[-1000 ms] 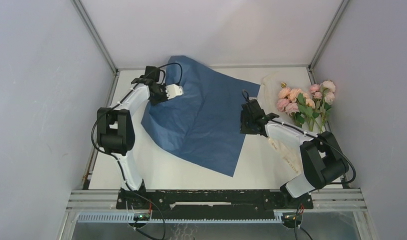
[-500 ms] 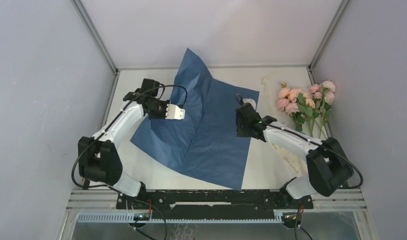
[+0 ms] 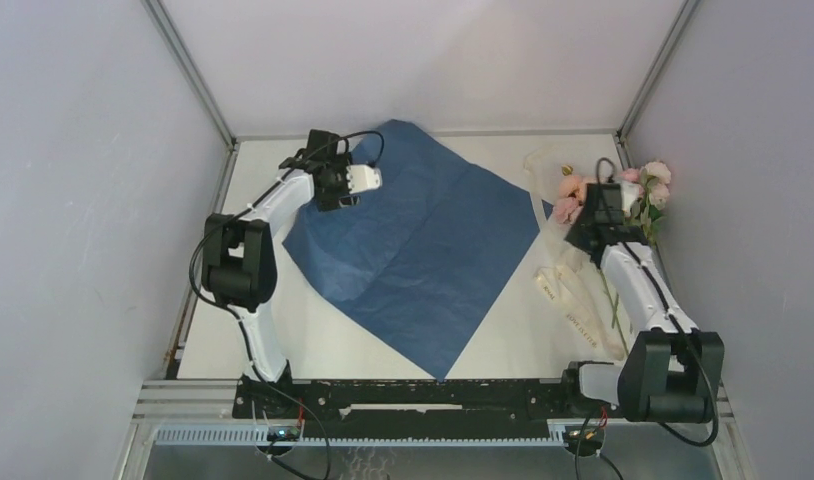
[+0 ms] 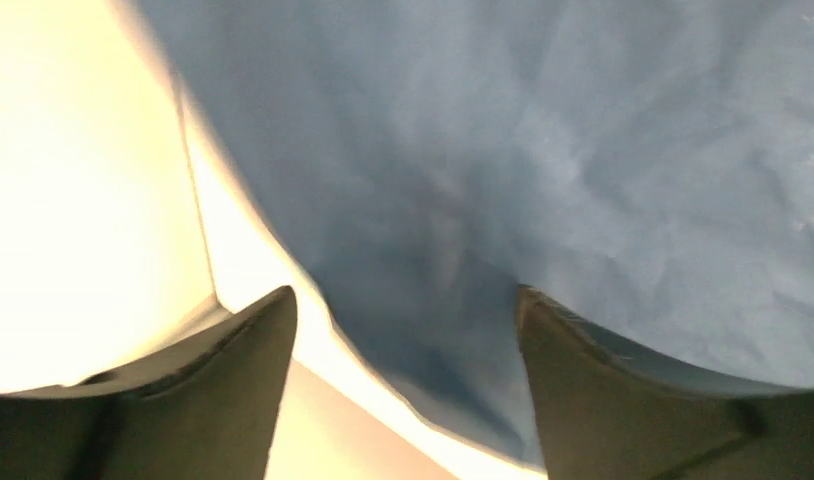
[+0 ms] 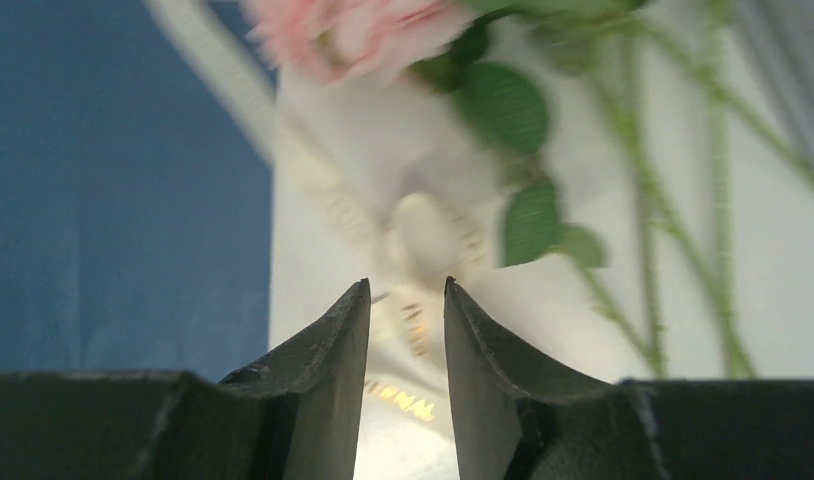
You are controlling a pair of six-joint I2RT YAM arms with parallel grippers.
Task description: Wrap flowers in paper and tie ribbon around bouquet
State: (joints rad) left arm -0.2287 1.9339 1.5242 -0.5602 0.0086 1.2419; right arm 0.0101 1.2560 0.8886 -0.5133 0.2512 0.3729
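One paper (image 3: 423, 250) beside loose flowers (image 3: 655, 178)

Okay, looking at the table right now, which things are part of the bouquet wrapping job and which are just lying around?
For the job: blue paper, pink flowers, cream ribbon.
Not part of it: white table, grey enclosure walls.

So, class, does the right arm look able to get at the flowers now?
Probably yes: its hand hangs over the flowers, jaws apart and empty, with the ribbon also lying under it.
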